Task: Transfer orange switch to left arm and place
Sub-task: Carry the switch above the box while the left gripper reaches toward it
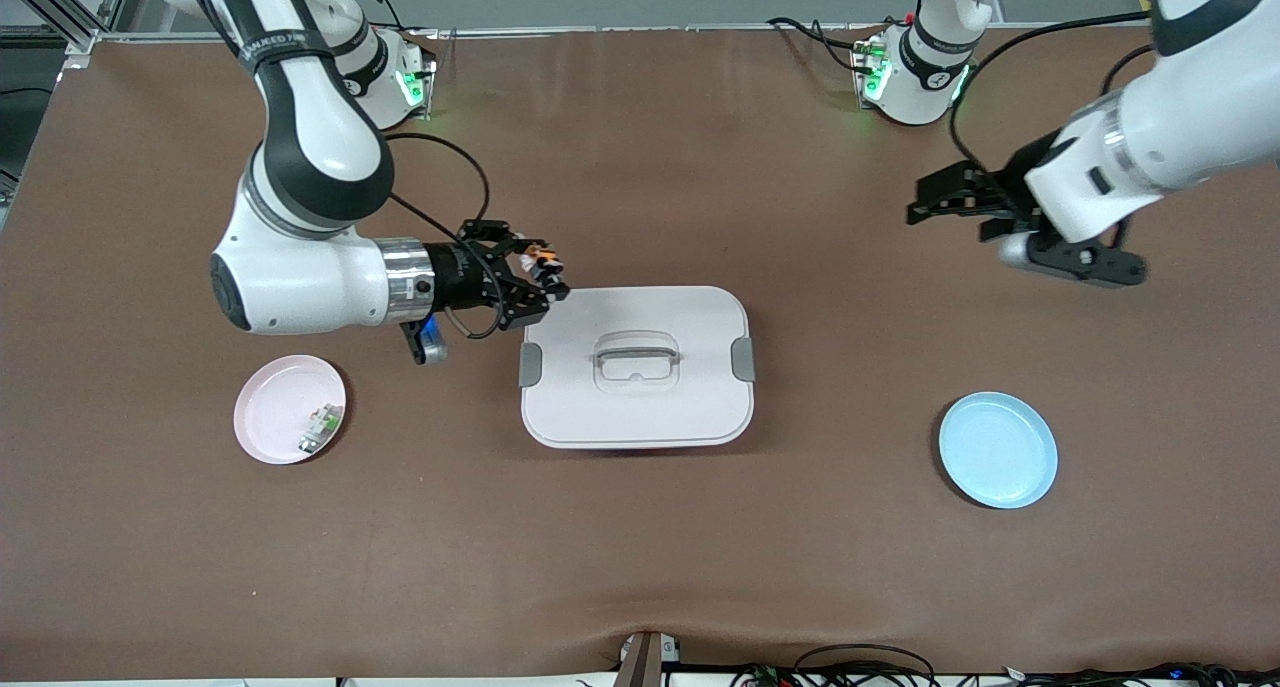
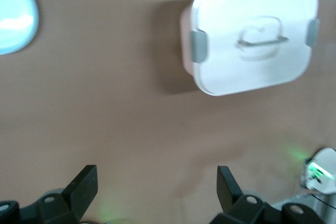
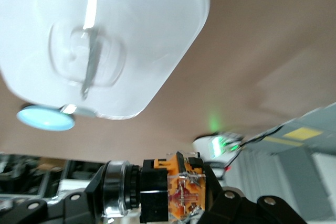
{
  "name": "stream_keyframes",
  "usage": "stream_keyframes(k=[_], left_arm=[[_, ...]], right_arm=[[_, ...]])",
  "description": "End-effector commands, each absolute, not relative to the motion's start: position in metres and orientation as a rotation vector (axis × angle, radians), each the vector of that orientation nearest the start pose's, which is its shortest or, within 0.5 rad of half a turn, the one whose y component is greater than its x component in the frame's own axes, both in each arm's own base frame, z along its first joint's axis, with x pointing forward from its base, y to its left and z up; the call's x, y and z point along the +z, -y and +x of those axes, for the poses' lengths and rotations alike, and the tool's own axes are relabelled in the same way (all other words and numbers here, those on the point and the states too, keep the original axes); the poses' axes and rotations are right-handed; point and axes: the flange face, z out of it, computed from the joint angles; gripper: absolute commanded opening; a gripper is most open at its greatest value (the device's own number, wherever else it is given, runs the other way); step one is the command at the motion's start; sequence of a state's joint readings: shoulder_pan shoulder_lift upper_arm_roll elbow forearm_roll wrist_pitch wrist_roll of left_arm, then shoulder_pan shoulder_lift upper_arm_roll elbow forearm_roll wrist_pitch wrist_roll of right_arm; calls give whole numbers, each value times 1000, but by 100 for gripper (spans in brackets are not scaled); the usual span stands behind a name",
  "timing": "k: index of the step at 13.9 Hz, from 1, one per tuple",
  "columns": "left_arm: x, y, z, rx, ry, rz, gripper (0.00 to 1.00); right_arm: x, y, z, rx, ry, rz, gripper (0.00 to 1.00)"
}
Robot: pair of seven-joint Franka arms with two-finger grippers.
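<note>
Handover pending: right gripper (image 1: pixel 548 275) clamps the orange switch (image 1: pixel 543 258) aloft at the box (image 1: pixel 636 367) corner, apparently to clear the lid, while left gripper (image 1: pixel 935 207) approaches wide open.

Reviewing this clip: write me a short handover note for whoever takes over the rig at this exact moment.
Right gripper: shut on the orange switch, in the air over the box's corner toward the right arm's end.
Left gripper: open, empty, up over bare table toward the left arm's end, moving.
Pink plate holds a white-and-green part; blue plate is empty.
Done: switch picked up.
Left: hand the switch to the left gripper clear of the box, probably then onto the blue plate.
</note>
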State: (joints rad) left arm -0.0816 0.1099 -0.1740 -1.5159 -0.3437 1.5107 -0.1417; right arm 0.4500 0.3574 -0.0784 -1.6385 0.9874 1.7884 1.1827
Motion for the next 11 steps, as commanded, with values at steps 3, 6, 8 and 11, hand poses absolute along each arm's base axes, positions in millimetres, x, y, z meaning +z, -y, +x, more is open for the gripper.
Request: stream_keyframes(k=[3, 6, 8, 11], left_arm=[[601, 226, 548, 310, -113, -3573, 100], [599, 264, 542, 250, 77, -3582, 100], [602, 290, 536, 178, 214, -3563, 100], [585, 301, 532, 212, 236, -3567, 98]], right_arm=[[446, -342, 572, 984, -1431, -1935, 33], [463, -395, 558, 905, -1515, -1864, 33], [472, -408, 554, 898, -1504, -1861, 33], [473, -410, 553, 906, -1506, -1863, 33]])
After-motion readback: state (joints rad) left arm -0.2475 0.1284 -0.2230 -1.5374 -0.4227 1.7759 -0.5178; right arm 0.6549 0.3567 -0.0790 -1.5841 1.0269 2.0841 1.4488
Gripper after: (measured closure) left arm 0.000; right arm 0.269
